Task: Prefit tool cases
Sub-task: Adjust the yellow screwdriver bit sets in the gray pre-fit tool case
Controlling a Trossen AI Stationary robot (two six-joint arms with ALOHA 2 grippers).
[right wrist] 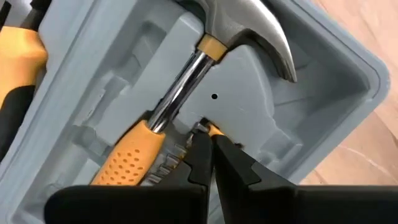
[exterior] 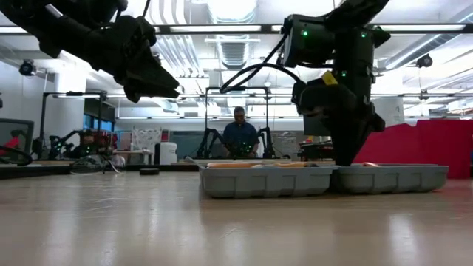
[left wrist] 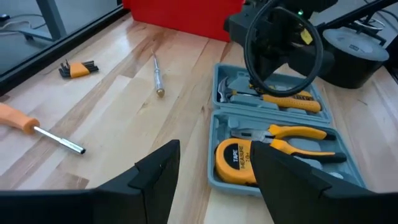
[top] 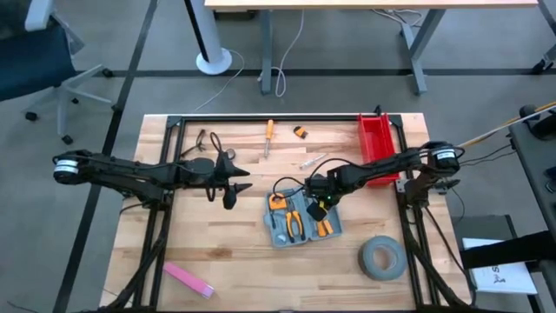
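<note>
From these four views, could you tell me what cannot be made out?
- Right gripper fingertips: high view, the arm covers them.
- Case contents: low view, its wall hides them.
- Tape roll: left wrist view, cut off by the edge.
- Hex keys: too small to count.

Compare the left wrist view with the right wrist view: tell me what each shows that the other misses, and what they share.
Only the left wrist view shows the red bin, the orange-handled screwdriver, the hex key set, the tape measure, the whole pliers and the open left hand.

Only the right wrist view shows the shut right hand up close, its tips down in the case beside the hammer's handle.

Both show the blue-grey tool case and the hammer.
</note>
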